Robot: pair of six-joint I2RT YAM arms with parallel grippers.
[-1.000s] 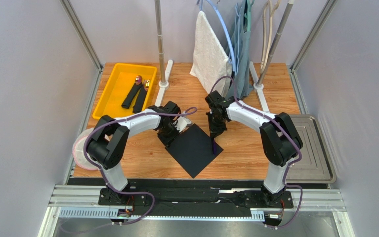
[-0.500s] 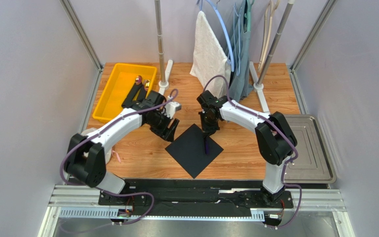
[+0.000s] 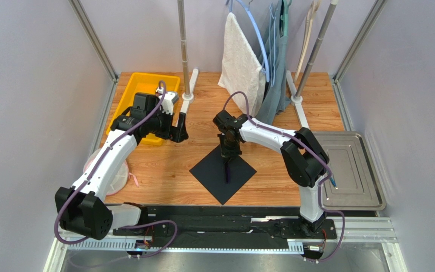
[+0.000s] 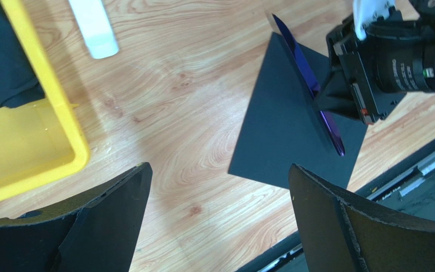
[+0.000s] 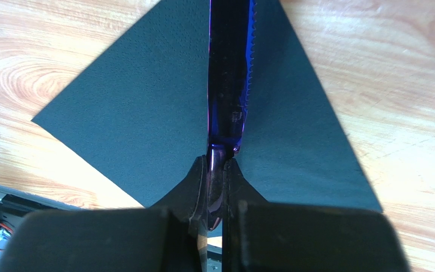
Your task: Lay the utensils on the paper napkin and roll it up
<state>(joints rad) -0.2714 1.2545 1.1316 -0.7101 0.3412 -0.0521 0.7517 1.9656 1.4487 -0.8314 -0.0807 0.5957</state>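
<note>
I work over a light wooden tabletop [image 3: 168,170] closed in by pale grey walls, with a white textured towel [image 3: 239,62] and a grey-blue garment [image 3: 276,62] hanging on a rack at the far edge and a grey metal tray [image 3: 350,170] off to the right. The thin matte black paper napkin [image 3: 211,175] lies flat near the middle, turned corner-on like a diamond. My right gripper [image 5: 217,162] is clamped on the handle end of a slim knife [image 5: 231,73] with a blue-purple iridescent serrated blade, which stretches out over the napkin along its middle (whether the blade touches the sheet I cannot tell). My left gripper [image 4: 218,170] stands wide apart with nothing between its fingers, over bare wood between the napkin and the yellow plastic bin [image 3: 134,85] at the far left. The top view shows both arms and the whole table; only the right wrist view shows the blade's teeth. The left wrist view shows something black [image 4: 1,68] lying in the bin, which my arm hides from above.
</note>
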